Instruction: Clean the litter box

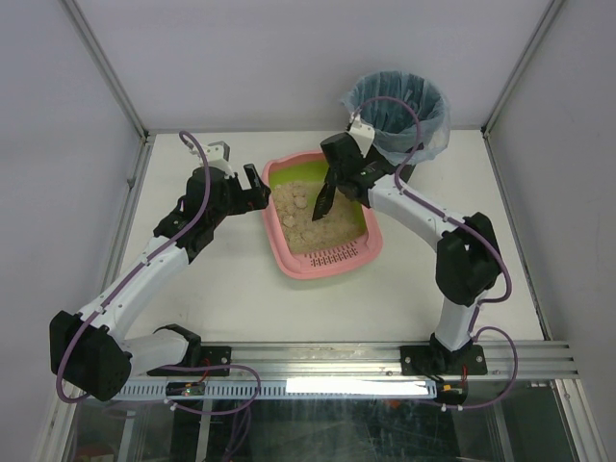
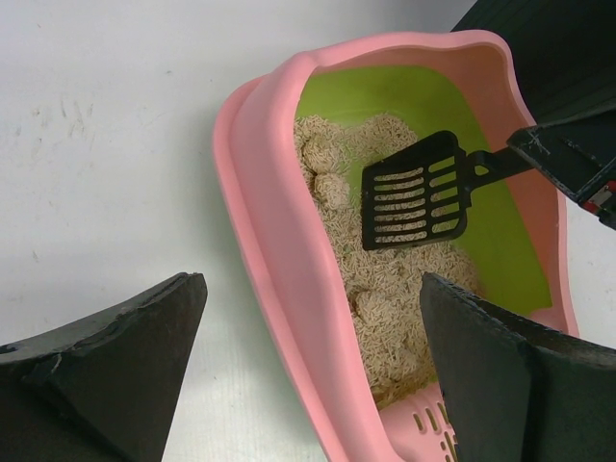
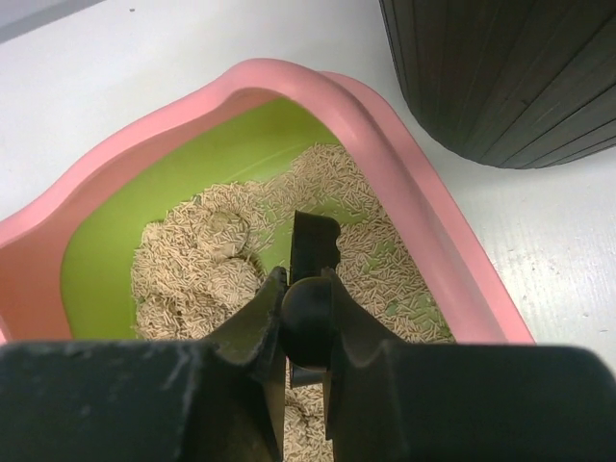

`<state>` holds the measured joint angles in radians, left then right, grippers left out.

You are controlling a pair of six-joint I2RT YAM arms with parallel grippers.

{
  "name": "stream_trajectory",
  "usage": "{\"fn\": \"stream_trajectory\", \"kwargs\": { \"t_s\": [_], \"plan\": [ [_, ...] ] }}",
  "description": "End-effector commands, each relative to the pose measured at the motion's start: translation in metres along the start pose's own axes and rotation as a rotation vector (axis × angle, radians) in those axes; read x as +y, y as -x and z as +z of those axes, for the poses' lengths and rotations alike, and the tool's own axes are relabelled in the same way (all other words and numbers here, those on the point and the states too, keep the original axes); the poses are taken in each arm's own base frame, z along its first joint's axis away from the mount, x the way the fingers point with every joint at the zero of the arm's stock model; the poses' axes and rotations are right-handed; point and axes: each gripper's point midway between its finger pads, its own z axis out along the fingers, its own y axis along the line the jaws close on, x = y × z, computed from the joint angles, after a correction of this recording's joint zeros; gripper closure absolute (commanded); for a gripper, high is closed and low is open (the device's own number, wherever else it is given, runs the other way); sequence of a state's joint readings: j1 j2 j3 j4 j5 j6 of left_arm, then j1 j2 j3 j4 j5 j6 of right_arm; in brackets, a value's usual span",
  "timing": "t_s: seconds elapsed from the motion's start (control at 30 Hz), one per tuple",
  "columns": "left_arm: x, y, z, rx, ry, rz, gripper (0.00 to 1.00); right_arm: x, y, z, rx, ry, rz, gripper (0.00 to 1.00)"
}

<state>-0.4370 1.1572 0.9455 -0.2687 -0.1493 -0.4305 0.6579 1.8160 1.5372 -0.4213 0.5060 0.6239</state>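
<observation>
The pink litter box (image 1: pixel 287 258) with its green lining lies mid-table, holding beige litter (image 1: pixel 313 223) and a few clumps (image 2: pixel 332 189). My right gripper (image 1: pixel 345 176) is shut on the handle of a black slotted scoop (image 1: pixel 324 200), whose blade hangs tilted just over the litter. In the right wrist view the gripper (image 3: pixel 308 289) clamps the handle's round end and the scoop (image 3: pixel 315 243) points down at the litter. My left gripper (image 1: pixel 256 187) is open at the box's left wall. In the left wrist view the gripper (image 2: pixel 310 284) straddles the pink rim (image 2: pixel 274 221), with the scoop (image 2: pixel 416 204) beyond.
A black bin (image 1: pixel 397 108) lined with a blue bag stands at the back right, just behind the box; its dark ribbed wall (image 3: pixel 510 67) fills the right wrist view's upper right. A slotted grille (image 1: pixel 334 257) forms the box's near end. White walls enclose the table.
</observation>
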Motion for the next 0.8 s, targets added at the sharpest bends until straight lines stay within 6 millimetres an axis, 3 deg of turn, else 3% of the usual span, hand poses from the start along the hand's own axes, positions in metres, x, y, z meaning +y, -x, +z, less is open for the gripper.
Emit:
{"fn": "stream_trajectory", "kwargs": {
  "t_s": [0.0,0.77],
  "plan": [
    [-0.008,0.012,-0.004,-0.03,-0.035,-0.019,0.01,0.0,0.01,-0.003,-0.046,0.003,0.111,1.0],
    [-0.007,0.013,-0.005,-0.033,-0.033,-0.016,0.01,-0.034,-0.054,0.006,0.036,-0.086,0.228,1.0]
  ]
}}
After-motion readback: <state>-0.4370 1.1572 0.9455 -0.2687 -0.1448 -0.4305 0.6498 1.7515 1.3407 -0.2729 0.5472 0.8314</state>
